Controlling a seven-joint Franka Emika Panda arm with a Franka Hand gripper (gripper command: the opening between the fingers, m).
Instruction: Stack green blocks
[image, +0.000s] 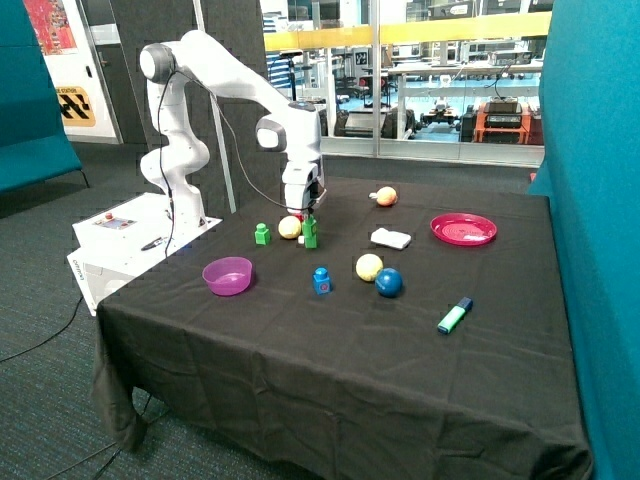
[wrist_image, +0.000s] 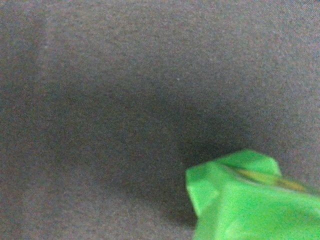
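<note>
I have the gripper (image: 311, 214) right over a two-high green stack (image: 310, 234) beside the yellow ball (image: 289, 227), fingers' state unclear, third green block (image: 262, 234) apart; a careless lift could topple it.

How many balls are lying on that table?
4: a yellow ball beside the tall green stack under the gripper, a yellow ball touching a blue ball, and an orange ball near the far edge.
</note>
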